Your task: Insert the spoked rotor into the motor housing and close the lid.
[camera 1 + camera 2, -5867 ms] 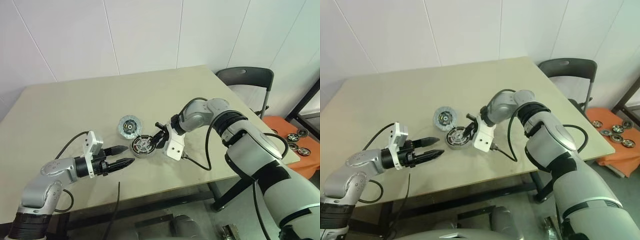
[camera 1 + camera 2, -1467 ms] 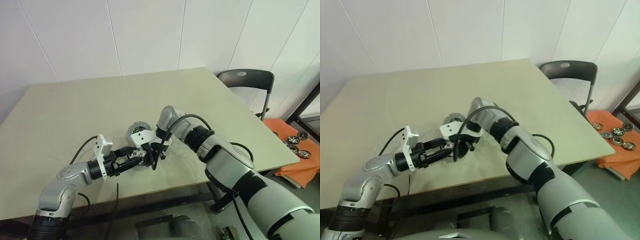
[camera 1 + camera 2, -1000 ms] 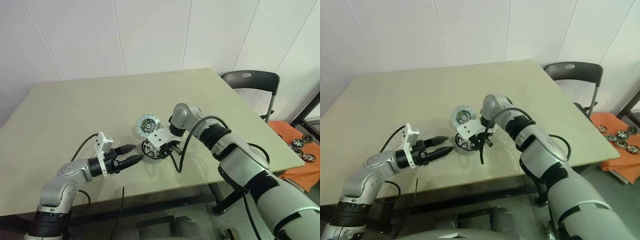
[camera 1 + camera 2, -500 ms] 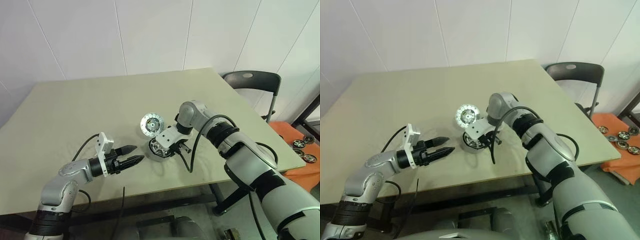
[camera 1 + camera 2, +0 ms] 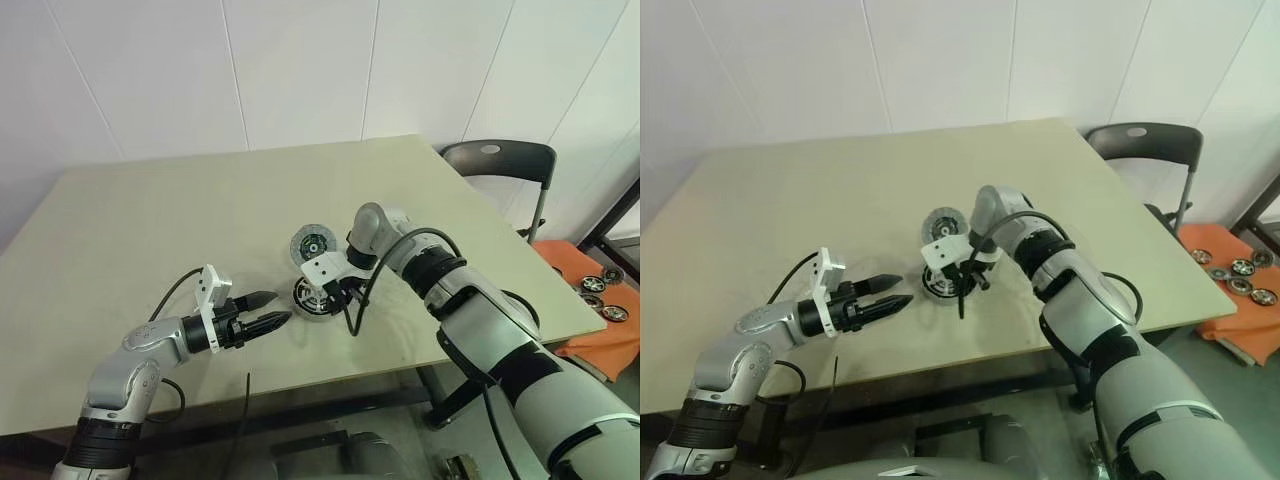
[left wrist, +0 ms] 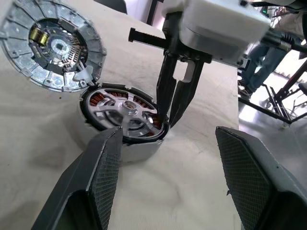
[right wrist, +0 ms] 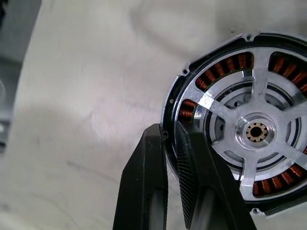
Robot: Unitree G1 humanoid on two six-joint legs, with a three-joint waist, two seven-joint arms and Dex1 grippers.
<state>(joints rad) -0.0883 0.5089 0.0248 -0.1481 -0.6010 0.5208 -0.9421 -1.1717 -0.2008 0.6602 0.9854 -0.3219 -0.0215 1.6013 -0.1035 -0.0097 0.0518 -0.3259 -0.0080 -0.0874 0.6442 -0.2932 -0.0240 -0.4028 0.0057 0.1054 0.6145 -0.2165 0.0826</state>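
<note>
Spoked rotor (image 6: 125, 115) sat inside motor housing (image 6: 139, 148) on table (image 5: 150, 220). Right gripper (image 7: 171, 139) pinched rotor's black rim, blocking housing's far edge. Lid (image 6: 53, 45) lay touching housing. Left gripper (image 5: 268, 310) hovered near housing, fingers spread, empty.

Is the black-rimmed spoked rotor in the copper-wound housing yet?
In: spoked rotor sits over copper windings inside the housing.
</note>
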